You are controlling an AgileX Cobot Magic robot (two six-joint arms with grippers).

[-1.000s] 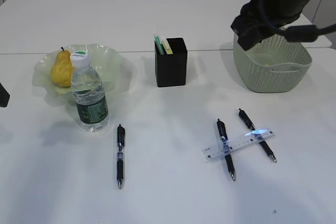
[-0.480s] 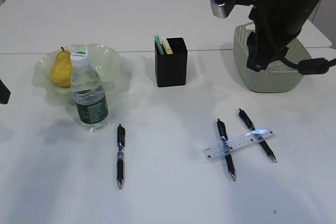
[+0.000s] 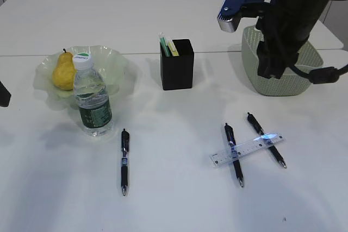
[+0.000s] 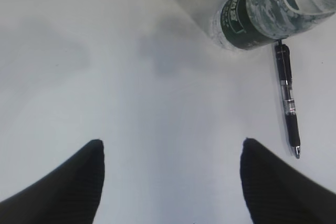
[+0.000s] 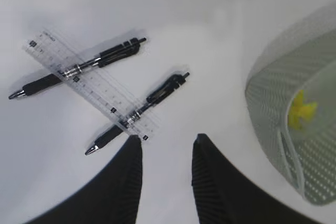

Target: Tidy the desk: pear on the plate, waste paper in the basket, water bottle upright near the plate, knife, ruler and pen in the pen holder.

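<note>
Transparent plastic ruler (image 5: 90, 88) lay across two black pens (image 5: 137, 109), so I hung my empty, narrowly parted right gripper (image 5: 167, 145) above for pickup.

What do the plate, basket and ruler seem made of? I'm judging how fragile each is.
Plate: looks like pale green glass, glossy and translucent with a wavy rim; moulded plastic is possible.
Basket: looks like matte sage-green plastic, its perforated sides moulded in a woven pattern.
Ruler: clear hard plastic by the look; the pens show through it and light glints off it.
</note>
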